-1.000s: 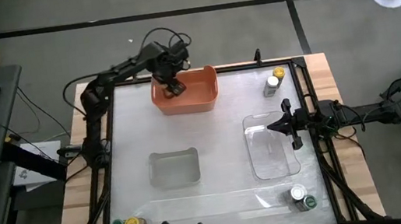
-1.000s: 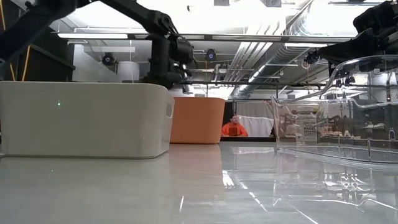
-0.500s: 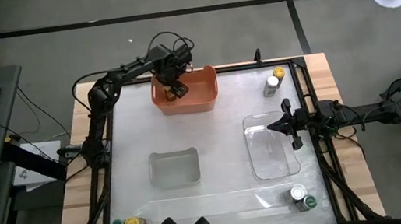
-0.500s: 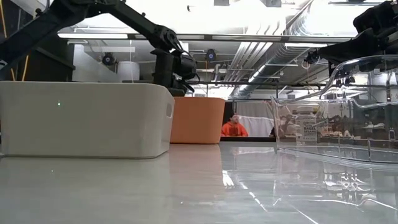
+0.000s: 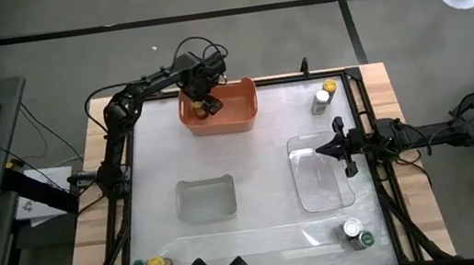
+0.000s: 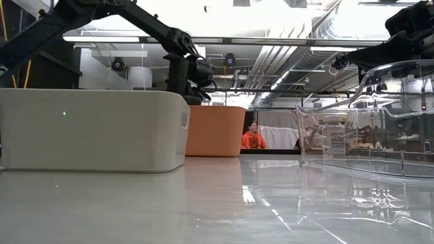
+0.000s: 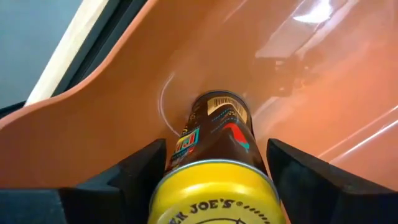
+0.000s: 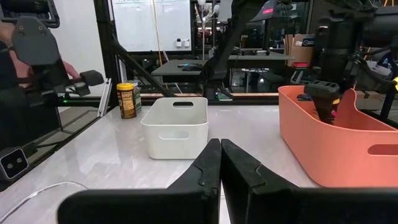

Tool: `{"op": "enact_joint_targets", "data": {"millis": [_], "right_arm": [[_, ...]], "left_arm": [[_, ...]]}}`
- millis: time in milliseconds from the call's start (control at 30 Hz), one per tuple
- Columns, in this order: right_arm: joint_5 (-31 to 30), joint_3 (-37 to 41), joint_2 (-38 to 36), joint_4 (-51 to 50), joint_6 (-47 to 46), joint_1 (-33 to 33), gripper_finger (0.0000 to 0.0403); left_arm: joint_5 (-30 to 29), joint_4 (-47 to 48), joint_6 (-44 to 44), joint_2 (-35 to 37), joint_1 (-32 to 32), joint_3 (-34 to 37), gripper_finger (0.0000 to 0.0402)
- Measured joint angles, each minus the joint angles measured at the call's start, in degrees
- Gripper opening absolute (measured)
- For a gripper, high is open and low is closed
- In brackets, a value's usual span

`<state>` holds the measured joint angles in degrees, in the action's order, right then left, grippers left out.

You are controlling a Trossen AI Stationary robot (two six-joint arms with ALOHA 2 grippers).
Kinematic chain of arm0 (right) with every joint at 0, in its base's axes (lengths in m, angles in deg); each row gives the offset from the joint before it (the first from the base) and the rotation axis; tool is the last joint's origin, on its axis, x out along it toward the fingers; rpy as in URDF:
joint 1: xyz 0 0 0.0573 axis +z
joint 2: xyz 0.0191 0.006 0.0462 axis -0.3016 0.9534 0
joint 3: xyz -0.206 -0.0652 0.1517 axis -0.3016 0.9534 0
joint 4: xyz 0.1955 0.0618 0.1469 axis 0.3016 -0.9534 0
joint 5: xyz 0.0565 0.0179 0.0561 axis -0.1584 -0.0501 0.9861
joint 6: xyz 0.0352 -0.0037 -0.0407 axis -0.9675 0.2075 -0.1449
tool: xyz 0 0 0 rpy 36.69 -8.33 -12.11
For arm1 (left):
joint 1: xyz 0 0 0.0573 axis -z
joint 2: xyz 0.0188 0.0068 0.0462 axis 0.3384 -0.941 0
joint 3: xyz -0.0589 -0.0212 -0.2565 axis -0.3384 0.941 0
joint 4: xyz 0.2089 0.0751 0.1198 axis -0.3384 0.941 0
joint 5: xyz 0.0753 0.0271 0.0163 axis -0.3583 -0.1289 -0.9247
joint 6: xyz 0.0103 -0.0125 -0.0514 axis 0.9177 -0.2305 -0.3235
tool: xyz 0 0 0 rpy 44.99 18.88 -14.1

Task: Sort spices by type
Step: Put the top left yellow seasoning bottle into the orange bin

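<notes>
A yellow-lidded jar [image 7: 214, 158] is down in the orange tub, our left gripper [image 5: 206, 106] opened around it; our right gripper [image 5: 333, 148] waits, fingers together, six jars apparently still unsorted.

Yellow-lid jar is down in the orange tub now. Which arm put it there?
Left. The left gripper is over the orange tub with the yellow-lid jar between its opened fingers, base near the tub floor. The right gripper is shut and empty above the clear tub, well away.
</notes>
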<state>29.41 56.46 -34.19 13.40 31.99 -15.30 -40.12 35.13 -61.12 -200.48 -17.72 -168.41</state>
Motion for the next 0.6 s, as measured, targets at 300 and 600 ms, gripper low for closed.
{"op": "enact_joint_targets", "data": {"millis": [300,600], "right_arm": [[0.00,-0.01,-0.02,-0.01,-0.01,0.01,0.0000],[0.00,-0.01,0.02,-0.02,0.01,0.00,0.0000]], "left_arm": [[0.26,-1.38,-0.51,2.13,-0.83,0.00,0.0265],[0.24,-3.10,-1.64,6.42,-3.16,0.00,0.0266]]}}
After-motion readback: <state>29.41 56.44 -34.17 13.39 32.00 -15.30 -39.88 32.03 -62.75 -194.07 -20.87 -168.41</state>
